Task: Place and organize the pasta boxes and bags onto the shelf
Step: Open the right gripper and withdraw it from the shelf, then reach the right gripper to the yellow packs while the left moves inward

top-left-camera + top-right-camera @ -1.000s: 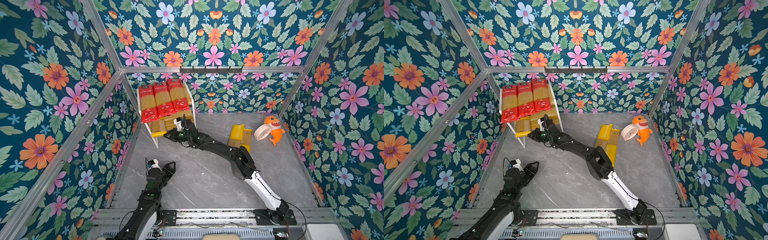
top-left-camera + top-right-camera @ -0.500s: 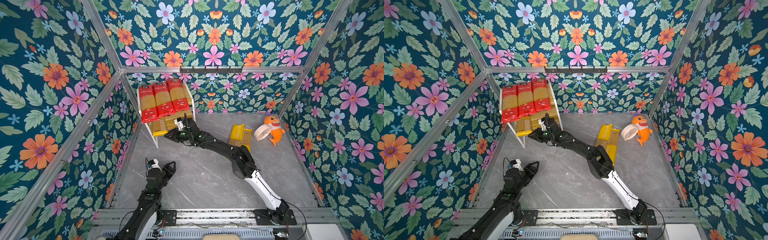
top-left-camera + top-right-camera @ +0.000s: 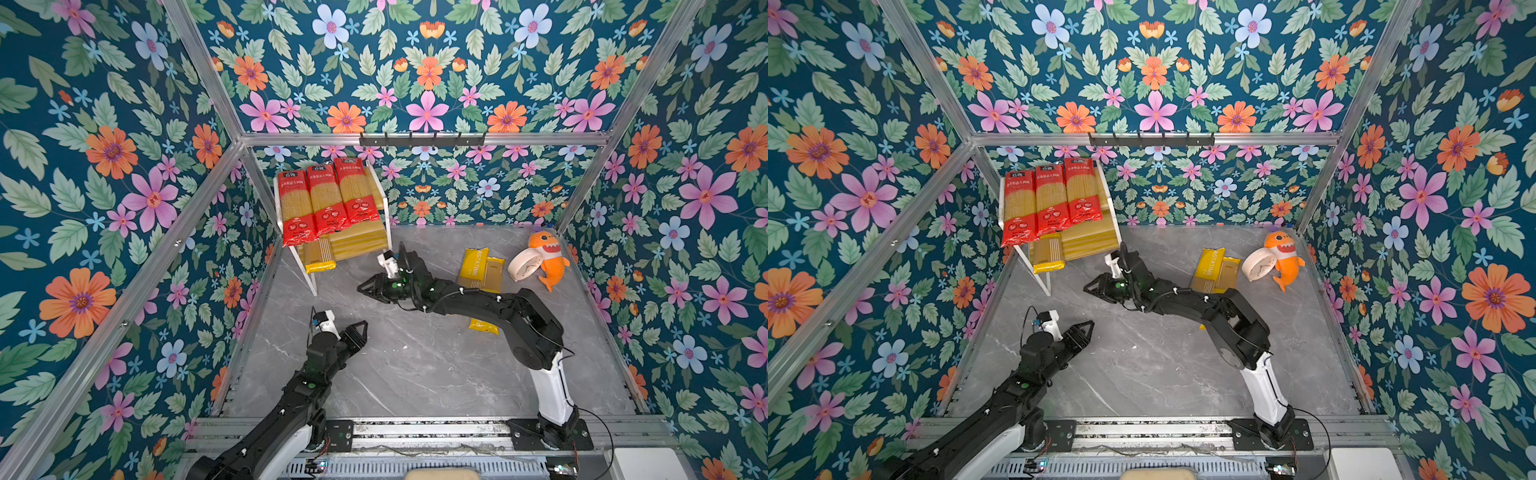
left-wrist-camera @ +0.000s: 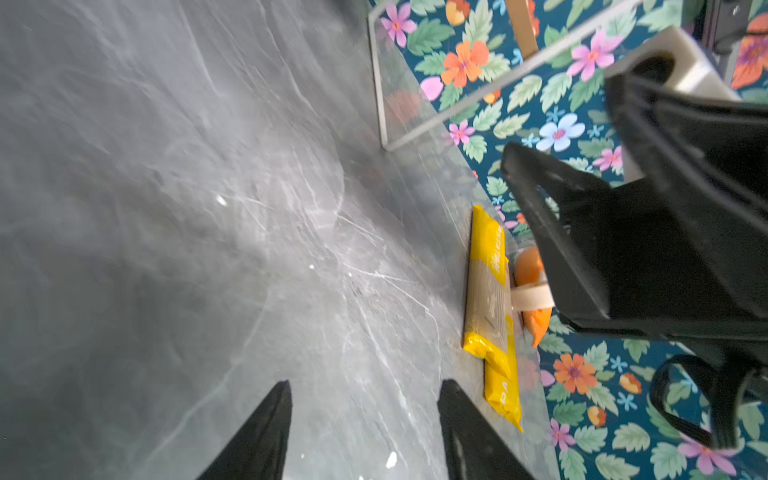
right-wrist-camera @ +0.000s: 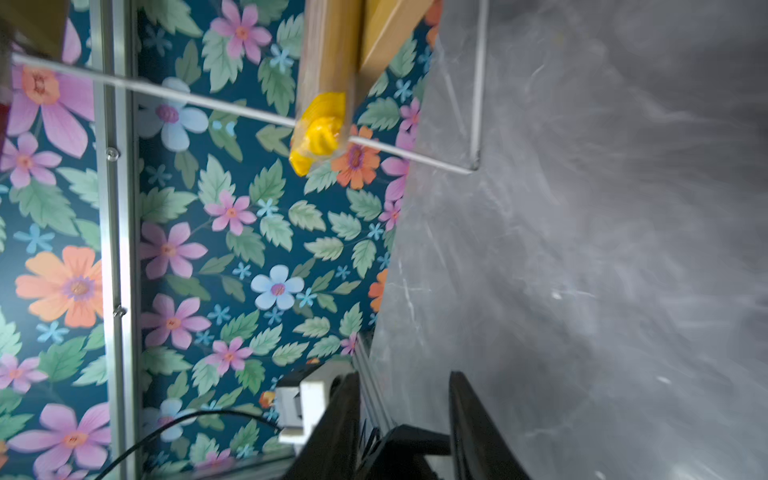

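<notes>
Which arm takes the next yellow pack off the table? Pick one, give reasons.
Right, probably. The right gripper is open and empty, and the two yellow packs lie on its side of the table; the left gripper, also open, is farther from them.

Glossy red plastic-film packs [image 3: 325, 199]; shelf [image 3: 365, 241] of matt light wood, thin white-painted metal frame; smooth grey marble-pattern tabletop [image 3: 415, 365]; orange plush shark [image 3: 549, 262].

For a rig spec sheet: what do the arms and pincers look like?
The left arm and right arm are matte black jointed links, each with a white segment nearest the base. The left pincer and right pincer each have two black, tapered, triangular fingers. A white block sits at each wrist, with thin black cables; small green lights glow on the right arm.
</notes>
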Tool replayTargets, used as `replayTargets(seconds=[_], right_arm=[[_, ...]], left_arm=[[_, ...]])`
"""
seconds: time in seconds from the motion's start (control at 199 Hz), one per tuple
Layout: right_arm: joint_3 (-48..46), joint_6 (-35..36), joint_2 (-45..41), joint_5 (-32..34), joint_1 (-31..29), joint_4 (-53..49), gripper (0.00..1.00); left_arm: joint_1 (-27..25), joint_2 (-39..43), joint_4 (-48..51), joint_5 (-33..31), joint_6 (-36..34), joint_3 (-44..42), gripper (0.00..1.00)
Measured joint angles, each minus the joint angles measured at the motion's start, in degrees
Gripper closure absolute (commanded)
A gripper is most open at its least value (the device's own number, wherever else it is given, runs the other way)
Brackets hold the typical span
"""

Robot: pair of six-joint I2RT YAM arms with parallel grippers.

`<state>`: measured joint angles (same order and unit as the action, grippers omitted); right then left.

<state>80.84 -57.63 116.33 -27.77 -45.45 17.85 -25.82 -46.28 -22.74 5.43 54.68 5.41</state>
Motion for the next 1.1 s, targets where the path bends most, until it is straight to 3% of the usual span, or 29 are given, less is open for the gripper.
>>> replayTargets(seconds=[0.206,0.472,0.607,0.773,0.908,1.003,1.104], right_arm=[[-16.6,6.2,-13.0,6.9,5.2,-8.1,0.52],[-19.8,17.5,-21.9,21.8,17.7,-29.6,0.46],[-20.2,19.1,-22.9,24.5,24.8,-33.8,0.46],[-23.9,18.3,-23.8,25.2,25.6,-34.2,0.46],[-23.6,16.4,-19.7,26.2,26.3,-32.1,0.47],[-23.3,15.6,-17.1,25.7,26.3,-30.3,0.52],[-23.4,14.8,-16.0,25.0,26.3,-27.5,0.66]], left_arm=[[-11.2,-13.4,-5.7,-5.8,-2.3,5.8,0.40],[-22.3,-31.6,-12.6,-8.0,-5.0,16.9,0.40],[-23.9,-35.5,-14.5,-7.6,-6.7,21.4,0.40],[-24.5,-37.6,-16.0,-7.6,-7.0,22.4,0.40],[-24.6,-36.6,-17.0,-7.6,-6.5,20.3,0.40],[-24.6,-35.3,-18.2,-7.7,-5.2,18.7,0.40],[-24.6,-34.6,-18.4,-8.3,-4.6,17.4,0.40]])
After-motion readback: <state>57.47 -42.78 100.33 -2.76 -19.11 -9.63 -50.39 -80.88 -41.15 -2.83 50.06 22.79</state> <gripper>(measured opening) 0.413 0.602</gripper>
